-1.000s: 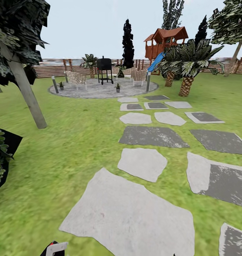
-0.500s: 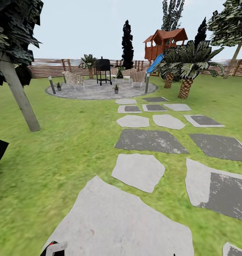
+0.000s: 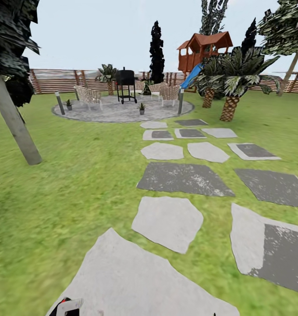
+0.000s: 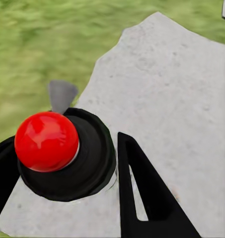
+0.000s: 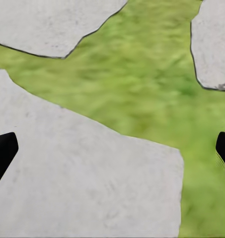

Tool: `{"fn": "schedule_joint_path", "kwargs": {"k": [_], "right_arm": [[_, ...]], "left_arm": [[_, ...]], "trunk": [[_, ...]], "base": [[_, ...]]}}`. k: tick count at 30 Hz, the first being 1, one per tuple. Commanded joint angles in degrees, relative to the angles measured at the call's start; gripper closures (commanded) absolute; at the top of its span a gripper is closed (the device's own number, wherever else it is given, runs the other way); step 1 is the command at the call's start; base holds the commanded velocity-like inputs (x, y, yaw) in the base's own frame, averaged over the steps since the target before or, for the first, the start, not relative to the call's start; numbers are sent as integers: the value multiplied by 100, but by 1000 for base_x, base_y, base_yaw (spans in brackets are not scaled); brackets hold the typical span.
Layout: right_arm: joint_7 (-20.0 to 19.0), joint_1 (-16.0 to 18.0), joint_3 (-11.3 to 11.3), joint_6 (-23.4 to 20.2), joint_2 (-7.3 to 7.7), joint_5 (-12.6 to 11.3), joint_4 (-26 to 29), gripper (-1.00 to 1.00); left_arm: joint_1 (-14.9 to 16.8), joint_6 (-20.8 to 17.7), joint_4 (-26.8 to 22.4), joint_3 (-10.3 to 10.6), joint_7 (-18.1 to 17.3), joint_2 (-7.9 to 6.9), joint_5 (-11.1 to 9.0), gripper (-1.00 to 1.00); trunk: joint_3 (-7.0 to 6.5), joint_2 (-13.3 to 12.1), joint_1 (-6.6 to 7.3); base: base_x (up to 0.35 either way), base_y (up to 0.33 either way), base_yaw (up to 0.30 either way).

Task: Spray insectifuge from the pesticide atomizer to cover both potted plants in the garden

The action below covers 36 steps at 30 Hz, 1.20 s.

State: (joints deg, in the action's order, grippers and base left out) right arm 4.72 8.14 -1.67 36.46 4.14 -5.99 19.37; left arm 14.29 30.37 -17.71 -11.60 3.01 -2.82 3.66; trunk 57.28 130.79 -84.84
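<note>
Beyond stepping stones (image 3: pixel 168 221), two potted plants (image 3: pixel 141 108) stand upright on patio (image 3: pixel 122 112); left jaws hold the atomizer, right jaws gape empty.

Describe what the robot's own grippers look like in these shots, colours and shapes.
The left gripper has matte black fingers, flat and wedge-shaped with a narrow slot cut through. They hold the atomizer, with a glossy red ball on a round black mount. The right gripper shows black fingertips at the frame edges. No cables or markings are visible.

Robot body: black fingers.
Left gripper (image 4: pixel 67 193): holds atomizer with glossy red sphere (image 4: pixel 46 141) on round black base; fingers (image 4: pixel 142 198) black, wedge-shaped.
</note>
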Motion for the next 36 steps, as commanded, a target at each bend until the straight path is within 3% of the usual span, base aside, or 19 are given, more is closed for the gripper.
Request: {"fn": "schedule_joint_path", "kwargs": {"k": [1,36], "right_arm": [[-6,3,-20,19,2,-52,-3,-100],[-6,3,-27,19,7,-50,-3,-100]], "left_arm": [[4,20,4,-9,31,1,39,100],[4,18,13,-9,32,1,44,100]], "trunk": [[5,2,-2],[5,2,-2]], "base": [[332,-99,0],[337,-15,0]]}}
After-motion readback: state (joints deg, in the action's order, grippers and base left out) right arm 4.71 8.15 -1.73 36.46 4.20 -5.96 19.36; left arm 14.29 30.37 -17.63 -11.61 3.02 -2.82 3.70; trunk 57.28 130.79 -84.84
